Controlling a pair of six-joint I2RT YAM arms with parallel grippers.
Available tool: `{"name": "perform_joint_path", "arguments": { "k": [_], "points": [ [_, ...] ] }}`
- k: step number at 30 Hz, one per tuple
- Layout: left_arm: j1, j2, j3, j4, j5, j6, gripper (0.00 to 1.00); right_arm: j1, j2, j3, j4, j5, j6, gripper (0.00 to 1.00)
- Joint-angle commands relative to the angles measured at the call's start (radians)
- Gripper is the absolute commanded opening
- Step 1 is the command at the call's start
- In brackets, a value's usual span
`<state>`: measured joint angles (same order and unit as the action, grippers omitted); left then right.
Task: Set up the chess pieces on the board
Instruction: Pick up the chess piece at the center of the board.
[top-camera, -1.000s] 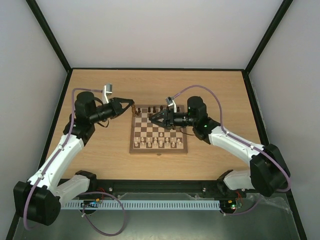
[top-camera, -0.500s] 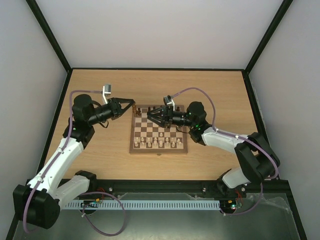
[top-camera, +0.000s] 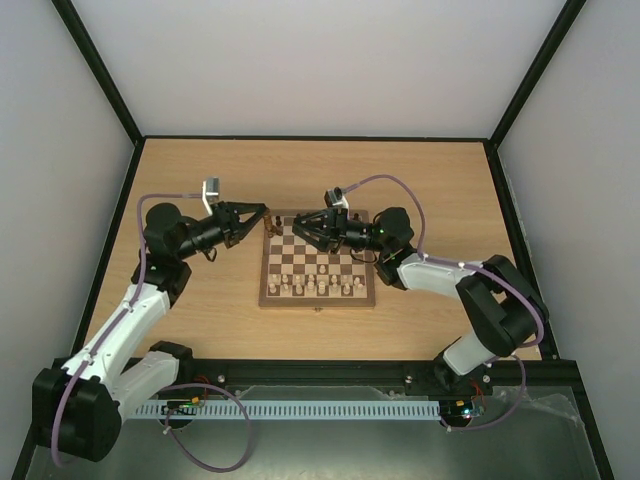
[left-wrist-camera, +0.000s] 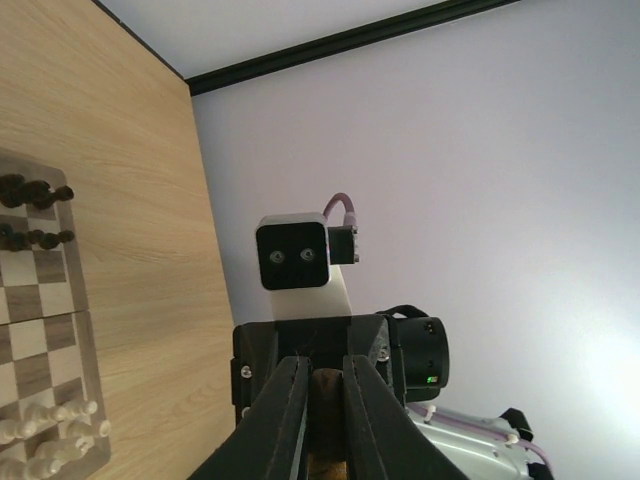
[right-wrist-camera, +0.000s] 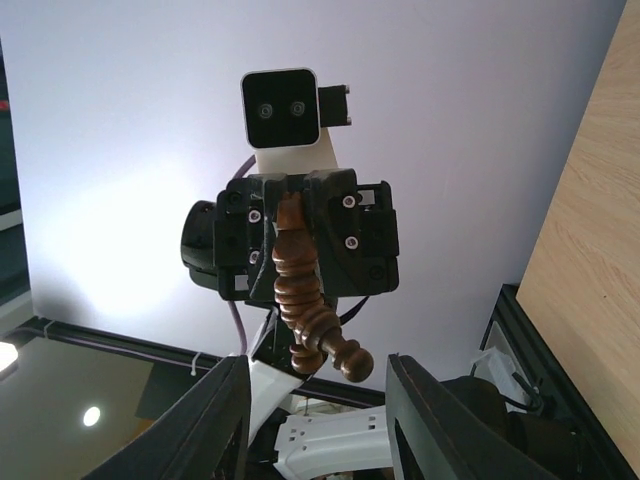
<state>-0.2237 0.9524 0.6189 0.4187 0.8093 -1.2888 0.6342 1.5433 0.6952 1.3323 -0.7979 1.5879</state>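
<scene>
Overhead view of a wooden worktop (top-camera: 430, 180) with two robot arms reaching in from the near edge. A square chessboard (top-camera: 300, 262) lies at the centre of the worktop. Pale chessmen (top-camera: 318, 287) stand in its two near rows, and a few dark chess pieces (left-wrist-camera: 30, 190) stand along its far edge.

The left gripper (top-camera: 264, 209) hangs above the far left corner of the board. Its jaws are clenched on a dark brown chess piece (right-wrist-camera: 303, 290), a tall turned piece that sticks out past the fingertips towards the right arm.

The right gripper (top-camera: 300, 220) is over the far rows of the board, left of centre, pointing left at the left gripper. Its fingers (right-wrist-camera: 220, 420) are spread apart and grasp nothing. In the right wrist view, the free end of the held piece sits just at the mouth of that gap, touching neither finger.
</scene>
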Motion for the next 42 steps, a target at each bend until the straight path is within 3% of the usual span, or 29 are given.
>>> {"name": "perform_joint_path", "arguments": {
  "k": [1, 42],
  "points": [
    [0.007, -0.011, -0.022, 0.143, 0.024, -0.095, 0.04, 0.003, 0.020, 0.000, 0.093, 0.000, 0.021, 0.38],
    [0.009, 0.003, -0.086, 0.242, 0.014, -0.168, 0.04, 0.086, 0.128, 0.058, 0.285, 0.039, 0.135, 0.34]
  ]
}}
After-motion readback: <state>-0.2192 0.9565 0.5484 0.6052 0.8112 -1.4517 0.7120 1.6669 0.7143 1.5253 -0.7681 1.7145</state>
